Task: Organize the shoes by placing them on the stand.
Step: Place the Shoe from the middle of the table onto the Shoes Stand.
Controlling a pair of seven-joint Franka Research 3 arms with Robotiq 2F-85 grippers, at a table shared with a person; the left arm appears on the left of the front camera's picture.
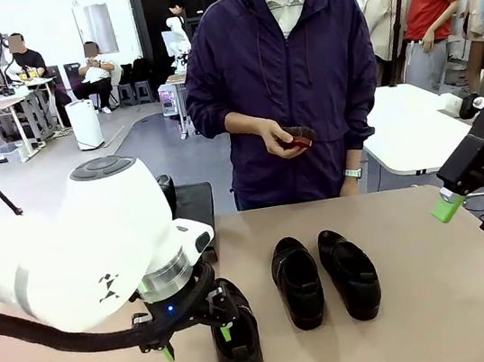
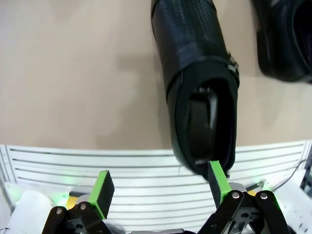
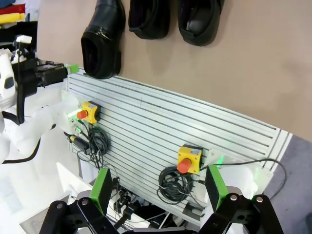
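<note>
Three glossy black shoes lie on the tan table. One shoe sits at the near edge, toe pointing away. My left gripper hangs open just left of its heel, and one green-padded finger is at the heel rim with nothing between the pads. Two more shoes lie side by side mid-table. The black stand is at the far left behind my left arm, with a dark rounded object on it. My right gripper is raised and open off the table's right side.
A person in a dark jacket stands at the far edge holding a small reddish-brown object. Below the table's near edge is a slotted metal panel with yellow emergency-stop boxes and cables. The tabletop to the right of the shoes is bare.
</note>
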